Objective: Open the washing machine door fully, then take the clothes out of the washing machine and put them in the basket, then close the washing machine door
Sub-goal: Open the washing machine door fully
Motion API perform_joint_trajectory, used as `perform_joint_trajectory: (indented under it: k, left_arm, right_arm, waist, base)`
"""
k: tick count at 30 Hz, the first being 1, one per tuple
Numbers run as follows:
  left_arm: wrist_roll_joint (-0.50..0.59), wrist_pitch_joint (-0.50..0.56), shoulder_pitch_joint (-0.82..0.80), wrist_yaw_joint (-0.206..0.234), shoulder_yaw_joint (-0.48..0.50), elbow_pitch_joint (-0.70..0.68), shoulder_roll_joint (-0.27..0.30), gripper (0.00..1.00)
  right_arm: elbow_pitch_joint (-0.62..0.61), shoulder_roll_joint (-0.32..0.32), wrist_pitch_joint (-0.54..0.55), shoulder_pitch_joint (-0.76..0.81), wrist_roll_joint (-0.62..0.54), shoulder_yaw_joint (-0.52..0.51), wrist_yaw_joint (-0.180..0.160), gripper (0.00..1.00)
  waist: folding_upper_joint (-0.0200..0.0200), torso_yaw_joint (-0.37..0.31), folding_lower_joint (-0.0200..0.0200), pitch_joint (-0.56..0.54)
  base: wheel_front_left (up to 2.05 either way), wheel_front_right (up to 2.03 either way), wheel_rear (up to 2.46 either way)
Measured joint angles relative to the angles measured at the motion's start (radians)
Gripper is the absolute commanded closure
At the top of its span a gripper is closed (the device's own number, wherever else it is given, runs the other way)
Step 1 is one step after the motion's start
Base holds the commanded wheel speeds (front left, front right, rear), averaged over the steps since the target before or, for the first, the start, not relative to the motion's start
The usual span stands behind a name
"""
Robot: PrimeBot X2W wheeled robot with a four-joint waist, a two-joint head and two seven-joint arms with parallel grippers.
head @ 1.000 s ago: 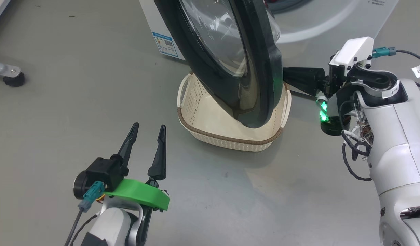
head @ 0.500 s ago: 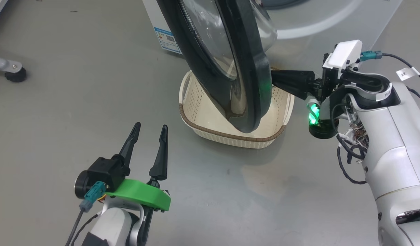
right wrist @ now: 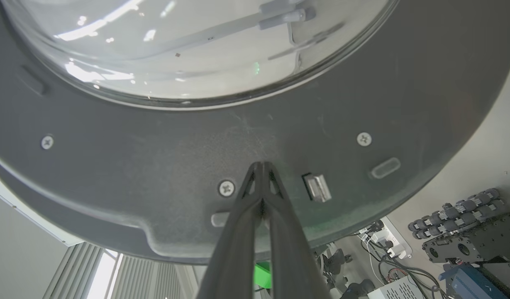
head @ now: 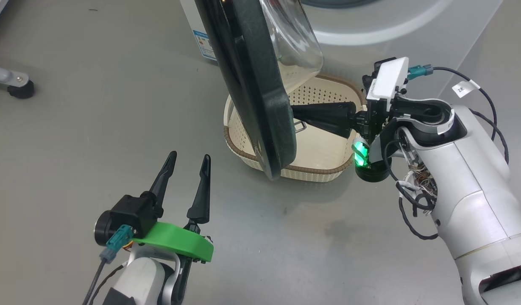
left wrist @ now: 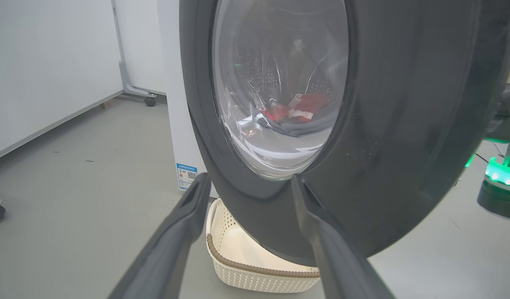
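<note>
The washing machine door [head: 252,84] stands part open, edge-on, its glass bowl [head: 296,42] facing the white washing machine [head: 370,29]. My right gripper [head: 295,115] is shut and holds nothing; its tips press the door's dark inner rim [right wrist: 113,166] beside the metal latch [right wrist: 317,187]. The cream basket [head: 315,169] sits on the floor under the door. My left gripper [head: 188,163] hangs open over the floor, left of the basket, facing the door's outer side [left wrist: 404,124]. Red clothes [left wrist: 306,108] show through the glass, inside the drum.
A small blue label [head: 201,42] marks the machine's side. A grey caster foot [head: 18,87] stands on the floor at far left. A white wall panel [left wrist: 43,62] rises left of the machine. Cables and equipment [right wrist: 466,236] lie behind the door's lower edge.
The door has swung wider, its lower edge moving left across the basket, with my right gripper following against its inner rim. The left arm has stayed still.
</note>
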Motion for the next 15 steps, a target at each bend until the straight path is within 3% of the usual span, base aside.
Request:
perform_joint_trajectory:
  k: [15]
  left_arm:
    - [-0.002,0.000,0.000,0.003,-0.005,0.000,0.000,0.00]
  right_arm:
    - [-0.065,0.000,-0.049,0.028,0.072,0.142,0.000,1.00]
  waist:
    - [0.0000,0.002,0.0000,0.003]
  base:
    - [0.00,0.00,0.00]
